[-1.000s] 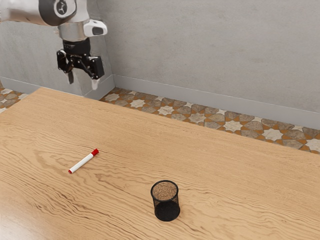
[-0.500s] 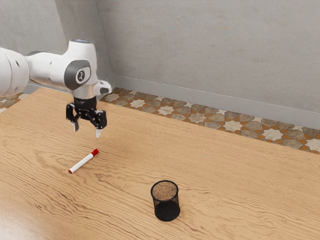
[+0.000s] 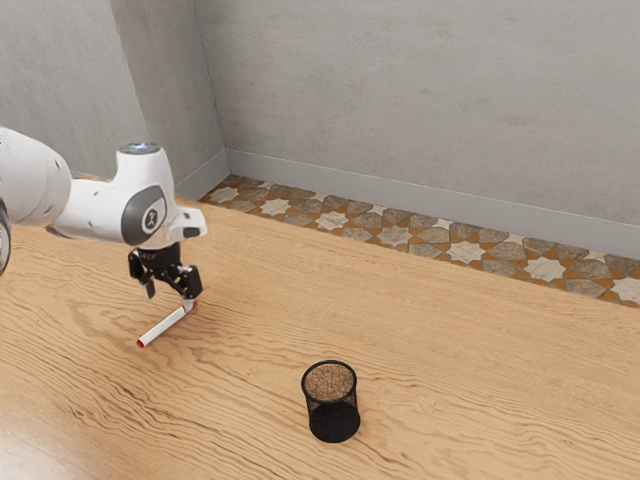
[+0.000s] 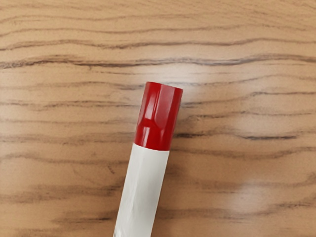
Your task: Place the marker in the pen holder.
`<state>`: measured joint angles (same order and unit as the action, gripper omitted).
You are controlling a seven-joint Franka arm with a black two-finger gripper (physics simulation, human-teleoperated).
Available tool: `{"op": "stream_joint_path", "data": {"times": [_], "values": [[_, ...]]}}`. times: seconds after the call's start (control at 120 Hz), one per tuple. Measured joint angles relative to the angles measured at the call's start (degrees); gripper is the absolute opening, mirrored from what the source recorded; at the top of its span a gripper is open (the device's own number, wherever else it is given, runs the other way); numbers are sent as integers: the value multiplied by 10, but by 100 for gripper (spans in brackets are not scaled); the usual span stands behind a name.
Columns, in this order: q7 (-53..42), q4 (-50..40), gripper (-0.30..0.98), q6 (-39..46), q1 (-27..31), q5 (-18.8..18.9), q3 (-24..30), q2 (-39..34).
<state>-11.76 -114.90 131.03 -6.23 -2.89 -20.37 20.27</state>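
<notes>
While the marker (image 3: pixel 163 328) is lying flat on the table (image 3: pixel 450 360), long axis running diagonally, its red cap (image 4: pixel 158 116) is pointing toward the exterior view's upper right; gripper (image 3: pixel 170 296) is hovering at that end, fingers spread wide.

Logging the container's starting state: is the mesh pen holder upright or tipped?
Upright: the mesh pen holder stands on its base, its round rim facing up.

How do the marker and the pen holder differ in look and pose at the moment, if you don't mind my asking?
The marker is white with a red cap, while the pen holder is black mesh. The marker lies on its side; the pen holder stands upright. The marker is slim and stick-like, the pen holder a wide, open-topped cup. Both rest on the wooden table.
</notes>
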Motion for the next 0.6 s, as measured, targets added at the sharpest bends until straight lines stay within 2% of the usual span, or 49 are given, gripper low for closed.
{"op": "stream_joint_path", "data": {"times": [0.45, 0.6], "values": [[-111, 40, 68, 8, 0, -30, -2, 62], [-133, 42, 58, 4, 0, -33, -2, 63]]}}
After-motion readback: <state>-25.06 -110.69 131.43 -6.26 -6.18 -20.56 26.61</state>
